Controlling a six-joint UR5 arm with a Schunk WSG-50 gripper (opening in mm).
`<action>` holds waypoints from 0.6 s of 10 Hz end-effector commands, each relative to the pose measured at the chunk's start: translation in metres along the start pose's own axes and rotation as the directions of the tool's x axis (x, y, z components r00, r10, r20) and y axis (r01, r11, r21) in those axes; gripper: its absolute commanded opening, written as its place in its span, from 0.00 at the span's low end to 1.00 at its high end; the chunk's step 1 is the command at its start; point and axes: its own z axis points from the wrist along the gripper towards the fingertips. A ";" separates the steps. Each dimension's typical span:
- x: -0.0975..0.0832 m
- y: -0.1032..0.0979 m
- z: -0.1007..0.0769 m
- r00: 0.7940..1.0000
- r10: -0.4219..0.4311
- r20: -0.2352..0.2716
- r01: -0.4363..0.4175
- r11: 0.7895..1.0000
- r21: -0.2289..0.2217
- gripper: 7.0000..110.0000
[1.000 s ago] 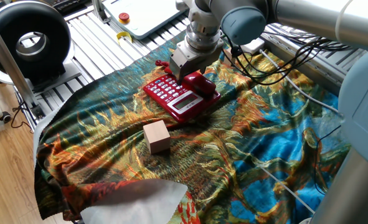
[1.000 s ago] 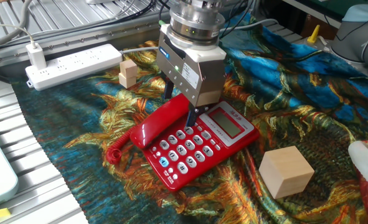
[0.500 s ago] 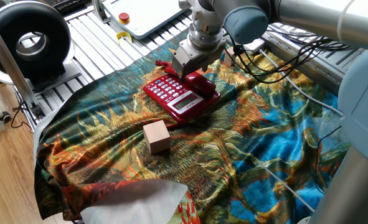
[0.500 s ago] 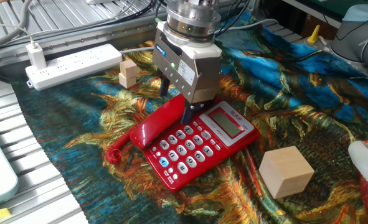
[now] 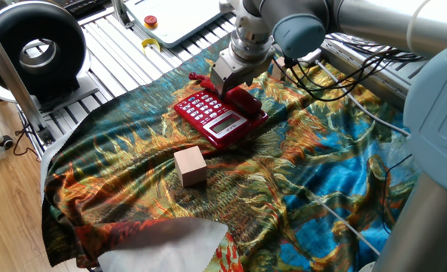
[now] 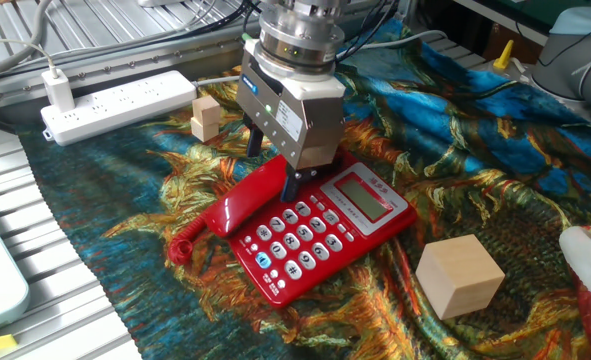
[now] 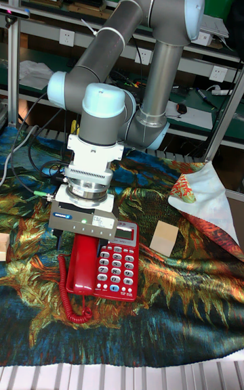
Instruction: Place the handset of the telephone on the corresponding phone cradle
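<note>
— while the gripper hangs over the telephone, where is the handset?
— lying along the phone cradle edge; jaws straddle it, released, apparently clear.

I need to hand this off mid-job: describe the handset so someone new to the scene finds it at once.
Start at the red telephone in the middle of the colourful cloth. The handset is the long, glossy red bar lying along the phone's edge away from the wooden cube, directly under the gripper. Unlike the keypad beside it, it is smooth and buttonless, with a coiled red cord at one end.
</note>
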 end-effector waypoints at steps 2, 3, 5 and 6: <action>-0.003 0.005 0.001 0.998 0.055 0.009 -0.055 0.998 -0.022 0.79; -0.002 0.003 0.002 0.998 0.061 0.003 -0.061 0.998 -0.016 0.79; -0.002 -0.002 0.003 0.998 0.057 0.003 -0.057 0.998 -0.009 0.57; -0.002 -0.002 0.003 0.998 0.057 0.001 -0.057 0.998 -0.009 0.57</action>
